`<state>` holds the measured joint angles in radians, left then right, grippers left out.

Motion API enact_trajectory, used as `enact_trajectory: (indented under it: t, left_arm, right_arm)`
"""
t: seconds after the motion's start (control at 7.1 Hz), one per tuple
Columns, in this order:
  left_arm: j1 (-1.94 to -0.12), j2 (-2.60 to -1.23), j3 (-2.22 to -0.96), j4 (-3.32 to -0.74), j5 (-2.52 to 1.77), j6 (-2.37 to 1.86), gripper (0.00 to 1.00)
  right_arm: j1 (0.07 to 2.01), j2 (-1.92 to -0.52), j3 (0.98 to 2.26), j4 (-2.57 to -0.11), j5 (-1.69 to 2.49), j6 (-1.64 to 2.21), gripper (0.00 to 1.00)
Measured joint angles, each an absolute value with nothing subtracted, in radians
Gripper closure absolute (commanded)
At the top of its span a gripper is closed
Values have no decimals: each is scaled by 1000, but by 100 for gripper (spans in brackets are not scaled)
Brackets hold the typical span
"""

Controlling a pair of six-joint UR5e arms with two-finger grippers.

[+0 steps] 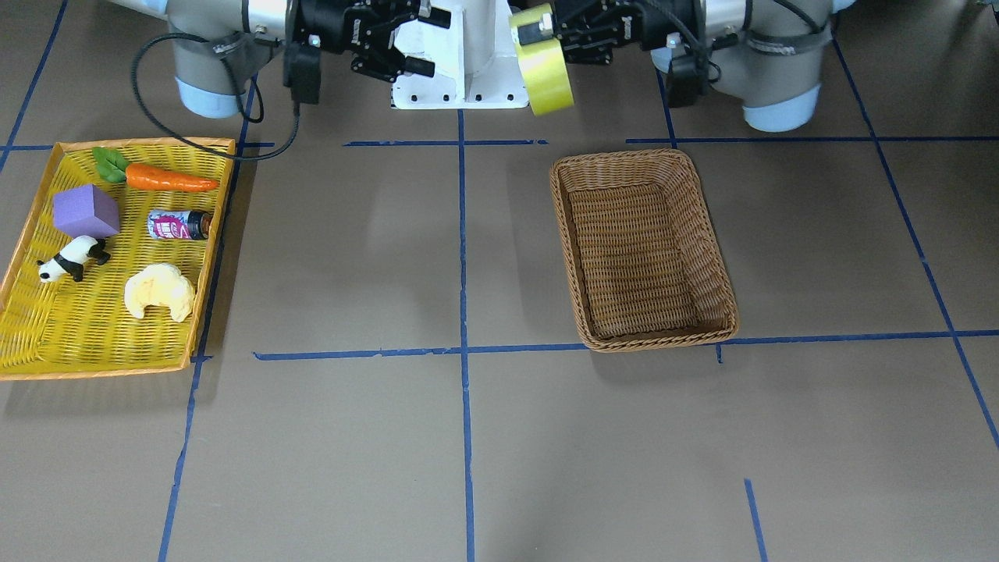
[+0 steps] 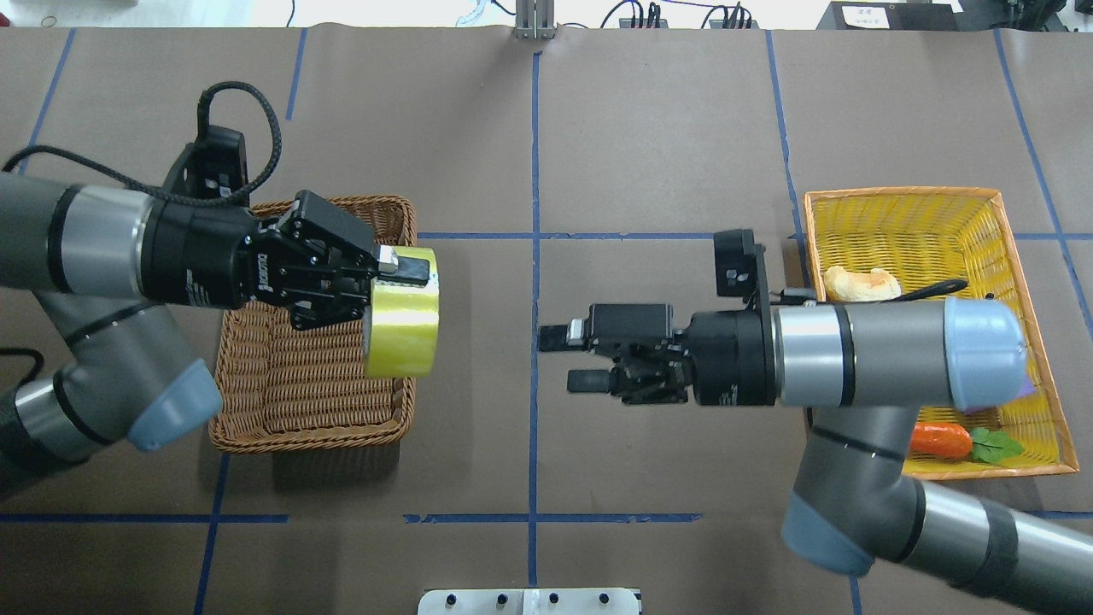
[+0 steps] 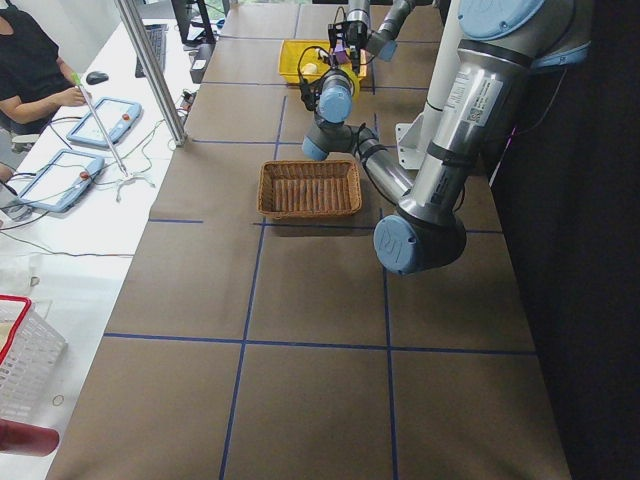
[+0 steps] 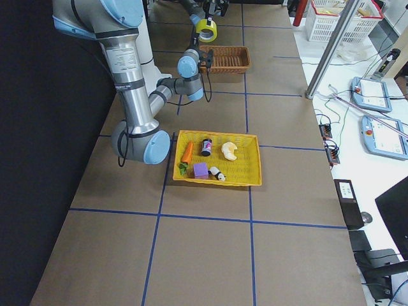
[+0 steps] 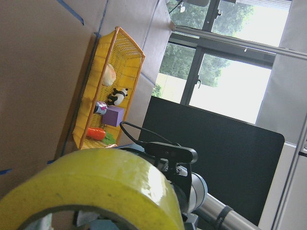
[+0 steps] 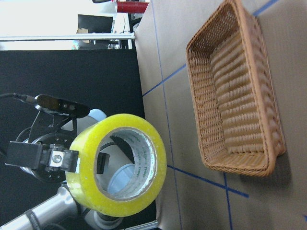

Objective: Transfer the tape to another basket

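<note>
Left end effector [image 2: 400,275] pinches the tape [image 2: 403,329] by its wall, one finger on the yellow band and the other inside the core. The roll hangs in the air above the basket [image 2: 307,384], over the side nearest the right end effector [image 2: 569,359], and touches no wicker. The right end effector is spread and holds nothing, well above the basket's height and pointing at the roll.

The right wrist view looks straight into the roll's white-grey core, which the overhead view shows only edge-on. The left wrist view catches just the band's top. In the front view, the tray [image 1: 140,143] far from the basket shows a carrot [image 1: 172,179], block [image 1: 86,211], can [image 1: 178,225], panda [image 1: 74,257] and croissant [image 1: 160,290]; overhead, the right arm covers most of these.

The brown worktop [image 1: 351,273] is marked with blue lines [image 1: 462,234]. A seated operator [image 3: 30,60] is at a white desk beyond the basket; windows [image 5: 230,81] show past the tray.
</note>
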<state>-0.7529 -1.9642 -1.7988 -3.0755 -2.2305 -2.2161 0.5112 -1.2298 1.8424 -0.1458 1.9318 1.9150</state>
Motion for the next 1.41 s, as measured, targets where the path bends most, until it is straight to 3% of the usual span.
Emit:
enact_trajectory:
  t: [0.7,1.41]
  left_arm:
    - [-860,-1966,-1784,-2580,-2457,-1800,100]
    - [-804,-1945,-1787,-2208,-2368,-1412,100]
  right_arm:
    - [821,-1248,1842,-638,2070,1522,0]
    - [1035,-1310,1859,-1184,2105,839,0]
